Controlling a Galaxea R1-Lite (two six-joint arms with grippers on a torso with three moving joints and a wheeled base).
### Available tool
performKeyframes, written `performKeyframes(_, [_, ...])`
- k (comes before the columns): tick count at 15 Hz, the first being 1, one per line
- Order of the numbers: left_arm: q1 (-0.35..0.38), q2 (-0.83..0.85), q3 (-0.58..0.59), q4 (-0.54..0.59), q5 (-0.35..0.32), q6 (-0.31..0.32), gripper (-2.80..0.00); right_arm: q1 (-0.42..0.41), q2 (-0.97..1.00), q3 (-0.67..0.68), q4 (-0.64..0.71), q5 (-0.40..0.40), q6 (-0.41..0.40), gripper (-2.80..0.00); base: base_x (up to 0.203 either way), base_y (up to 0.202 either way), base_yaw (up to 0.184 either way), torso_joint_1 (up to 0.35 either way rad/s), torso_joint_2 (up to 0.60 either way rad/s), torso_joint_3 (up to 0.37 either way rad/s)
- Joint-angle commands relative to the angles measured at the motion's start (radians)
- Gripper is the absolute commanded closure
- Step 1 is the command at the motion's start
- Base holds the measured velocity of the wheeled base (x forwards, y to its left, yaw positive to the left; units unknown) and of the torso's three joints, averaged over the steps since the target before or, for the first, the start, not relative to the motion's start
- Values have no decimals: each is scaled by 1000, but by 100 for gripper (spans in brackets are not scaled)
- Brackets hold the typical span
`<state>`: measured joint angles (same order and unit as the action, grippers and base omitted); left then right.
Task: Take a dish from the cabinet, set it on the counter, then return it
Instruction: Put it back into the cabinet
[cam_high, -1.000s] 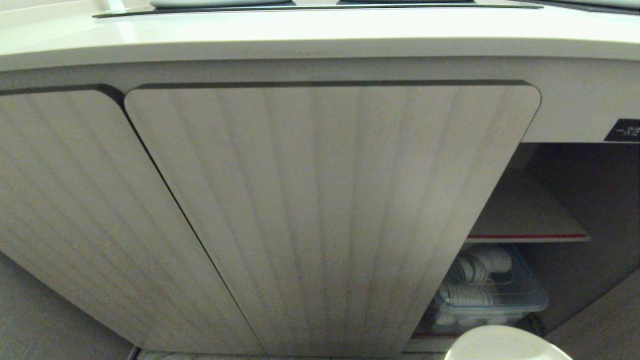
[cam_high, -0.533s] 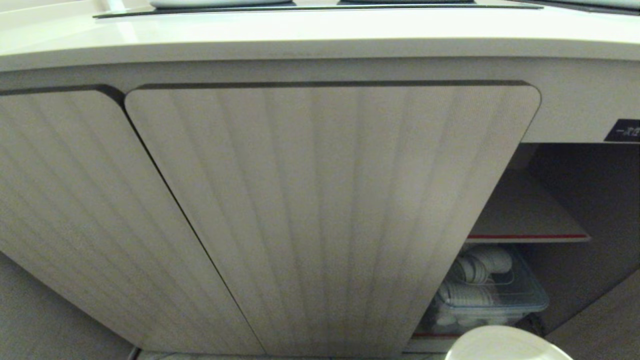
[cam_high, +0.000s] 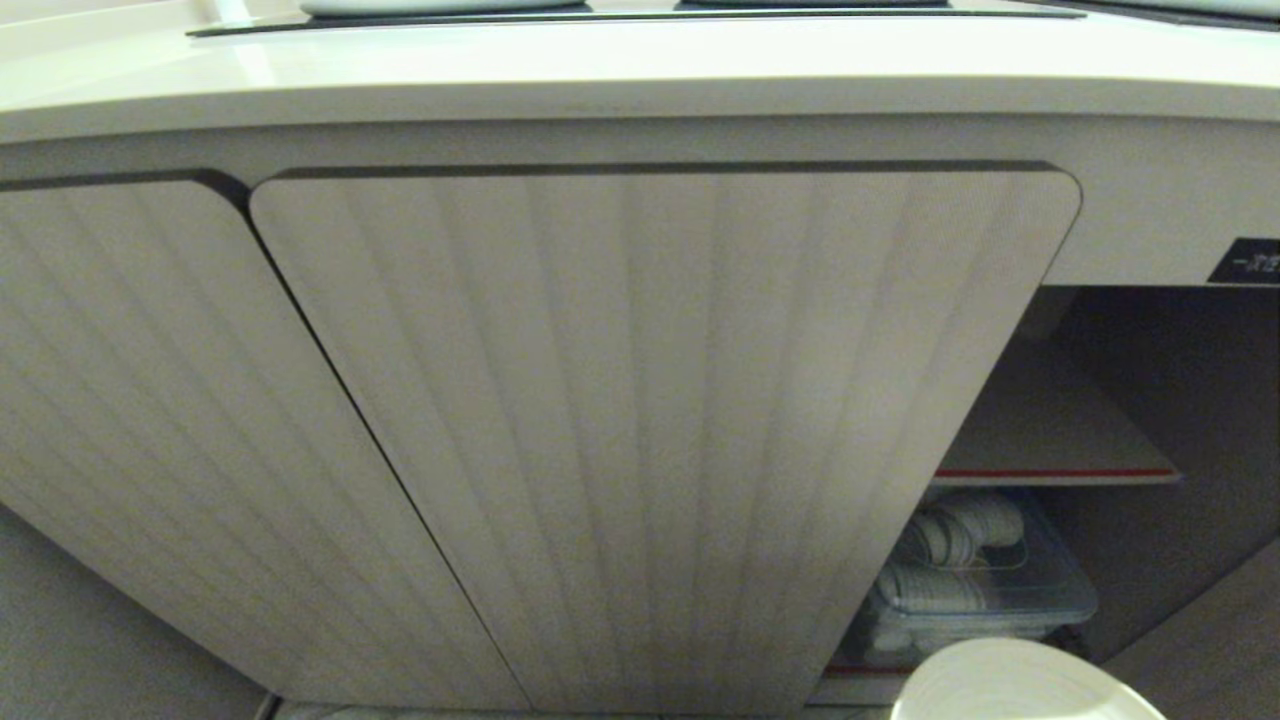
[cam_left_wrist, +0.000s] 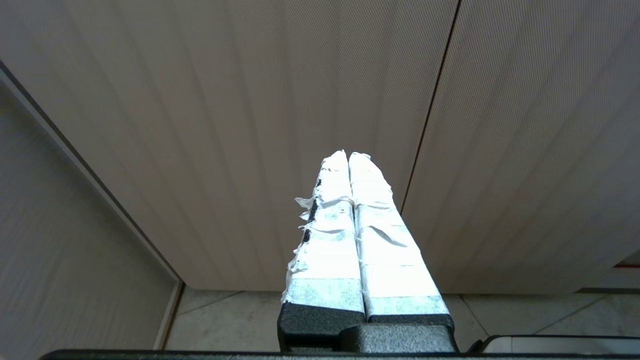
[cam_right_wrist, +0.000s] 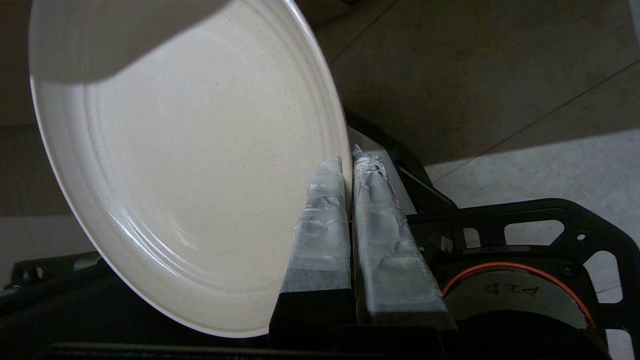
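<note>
Now gripping the dish (cam_right_wrist: 190, 170) by its rim in the right gripper (cam_right_wrist: 348, 161), fingers clamped, low before the open cabinet (cam_high: 1100, 420); left gripper (cam_left_wrist: 348, 156) idling shut, seemingly facing ribbed doors.

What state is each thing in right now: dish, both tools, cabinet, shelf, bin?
dish: gripped by its rim, off the shelf, low before the cabinet.
right tool: shut on the dish.
left tool: shut, empty, facing closed ribbed doors.
cabinet: open.
shelf: red-striped edge, bare where visible.
clear bin: below the shelf, holding white ware.
</note>
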<state>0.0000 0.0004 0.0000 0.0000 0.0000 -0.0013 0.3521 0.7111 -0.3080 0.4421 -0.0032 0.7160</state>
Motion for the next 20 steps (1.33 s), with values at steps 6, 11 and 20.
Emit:
performKeyframes(6, [0,0,0,0,0,0,0,0,4,0,0,-4,51,0,0,0,0,0,0,0])
performKeyframes(11, [0,0,0,0,0,0,0,1,19,0,-28,-37,103,0,0,0,0,0,0,0])
performKeyframes(20, [0,0,0,0,0,0,0,-16,64,-20,-42,-77,137,0,0,0,0,0,0,0])
